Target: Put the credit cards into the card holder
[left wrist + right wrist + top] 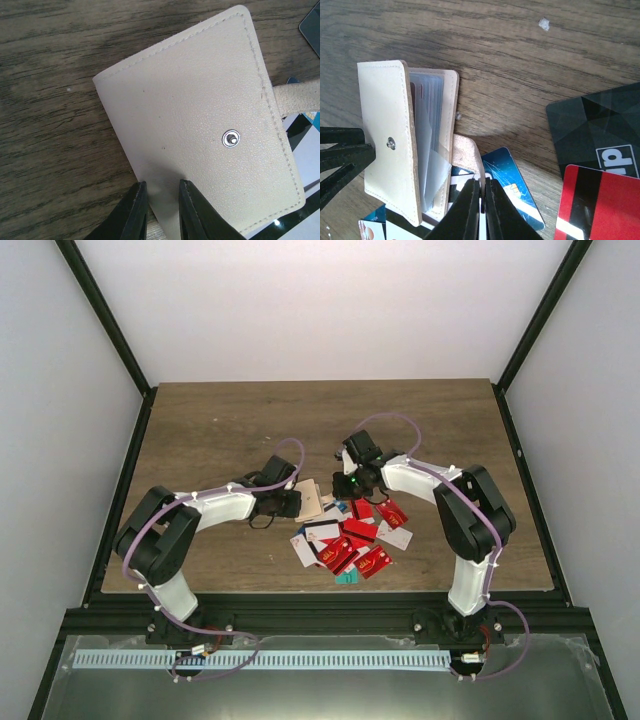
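**Holder propped open, right gripper on its strap: you are handling the holder.**

From above, your left gripper [283, 502] meets the card holder [308, 500] at mid-table. The credit cards [352, 540] lie heaped just beside it, and your right gripper [342, 490] is low at the heap's far edge. The wood-grain table [200, 430] sits between plain white walls [330, 300] and black frame posts [105, 310]. At your left wrist, the jaws stand narrowly apart, pinching the holder's cover edge below the snap stud [231, 138]. At your right wrist, the jaws are closed to a sliver on the end of the holder's strap, above the cards, and no card is caught. Judging by this, you next need one card lifted alone and slid edge-first into a sleeve.
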### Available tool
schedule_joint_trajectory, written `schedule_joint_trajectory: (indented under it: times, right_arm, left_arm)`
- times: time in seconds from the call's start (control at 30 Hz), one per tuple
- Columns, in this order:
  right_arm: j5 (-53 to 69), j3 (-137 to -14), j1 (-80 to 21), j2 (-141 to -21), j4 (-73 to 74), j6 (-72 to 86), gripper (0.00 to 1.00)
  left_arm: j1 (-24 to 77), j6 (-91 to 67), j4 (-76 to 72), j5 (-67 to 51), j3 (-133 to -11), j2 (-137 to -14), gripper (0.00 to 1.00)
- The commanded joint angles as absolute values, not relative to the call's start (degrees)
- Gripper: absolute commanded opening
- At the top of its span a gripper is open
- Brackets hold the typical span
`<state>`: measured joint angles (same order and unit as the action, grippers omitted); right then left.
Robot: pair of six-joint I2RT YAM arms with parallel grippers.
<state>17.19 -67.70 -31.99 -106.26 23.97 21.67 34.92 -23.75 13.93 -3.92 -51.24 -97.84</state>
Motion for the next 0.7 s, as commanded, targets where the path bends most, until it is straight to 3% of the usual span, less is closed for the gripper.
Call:
schedule_joint_trajectory:
  times: [0.0,0.27,0.67]
  right_arm:
    - [18.48,-69.02,-31.55,-105.26,24.78,21.3,0.08]
    - [18.92,-68.56,-31.55,-105.42,24.22,21.27,0.01]
    - [24.41,-69.35,-31.55,-105.41,22.69,21.65,0.01]
  left_arm:
    - [35.07,-23.03,17.39,-3.96,-51.4,-99.62,0.2]
    - [35.07,-23.03,17.49,-4.05,-51.48,-99.56,0.19]
    - [35.07,-22.72,17.27,-4.93,-51.82,-100.05,0.17]
